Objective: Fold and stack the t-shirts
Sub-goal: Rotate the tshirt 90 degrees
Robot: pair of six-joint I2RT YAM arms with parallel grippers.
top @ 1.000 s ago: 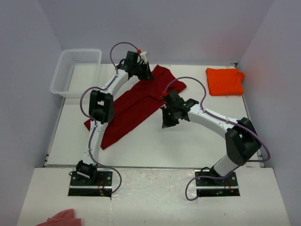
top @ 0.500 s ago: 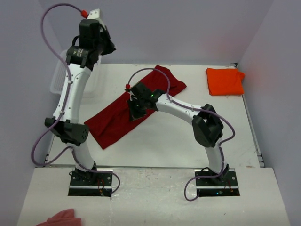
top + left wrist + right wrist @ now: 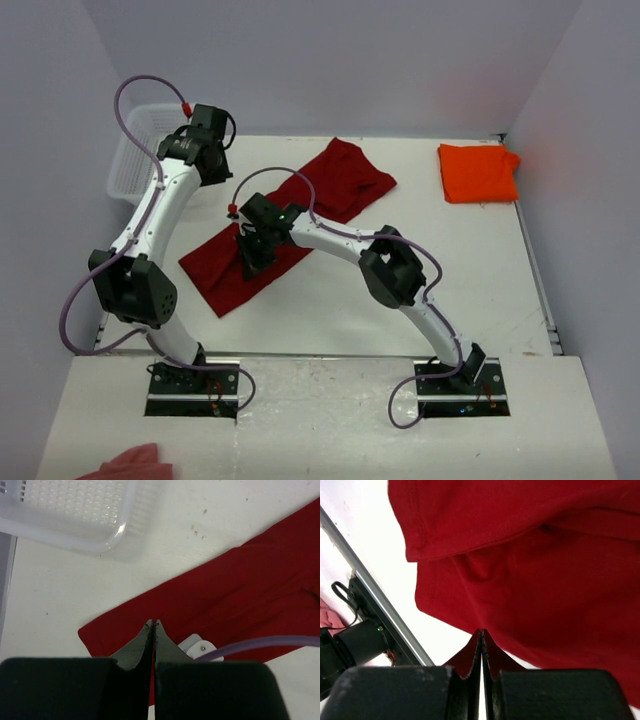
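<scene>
red shirt (image 3: 345, 180) lies as a long diagonal strip mid-frame in the top view, running lower left to upper centre. orange shirt (image 3: 478, 172) sits folded at upper right, well apart. left gripper (image 3: 152, 625) fully closed, empty, up near the basket (image 3: 130, 165). right gripper (image 3: 481, 632) also closed, empty, over the strip's lower-left part. pink cloth (image 3: 135, 462) at bottom left

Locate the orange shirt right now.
In the top view the orange shirt lies folded at the far right corner of the table, well apart from the red shirt spread diagonally across the middle.
</scene>
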